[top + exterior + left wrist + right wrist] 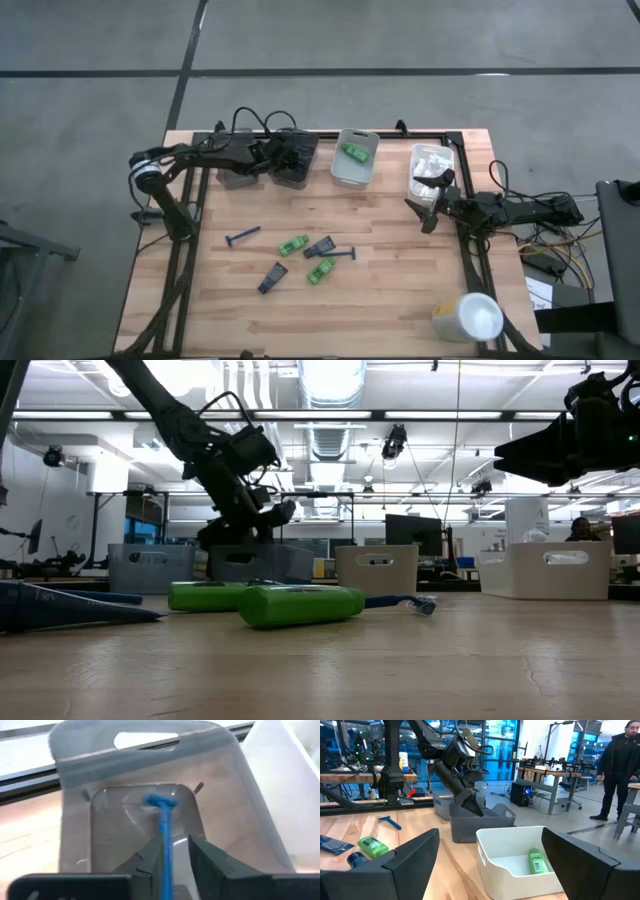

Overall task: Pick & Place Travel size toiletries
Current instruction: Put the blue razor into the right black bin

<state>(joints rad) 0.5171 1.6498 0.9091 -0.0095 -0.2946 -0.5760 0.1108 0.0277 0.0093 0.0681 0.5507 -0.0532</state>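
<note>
My left gripper [285, 155] points down into a grey bin [75, 820] at the table's far side, its fingers a little apart around a blue razor [165, 827]. The razor's head [159, 801] rests on the bin's floor. My right gripper [420, 198] is open and empty near the right edge, beside a white bin of white packets [432, 165]. Another white bin [520, 862] holds a green pack [537, 860]. On the table's middle lie two green packs [293, 245] [320, 270], two razors [243, 236] [345, 253] and two dark blue pieces [322, 246] [272, 278]. My left gripper has the razor's thin handle [166, 857] between its two fingers, which come from above and lie along it. The handle lies against one finger [150, 862], and a gap shows between it and the other finger [210, 865]. The razor stands steeply, head down on the bin's floor.
A second grey bin [238, 168] stands left of the one my left gripper is in. A large white cup [468, 317] stands at the near right corner. A person [615, 765] stands in the room beyond the table. Bare wood lies at the near left.
</note>
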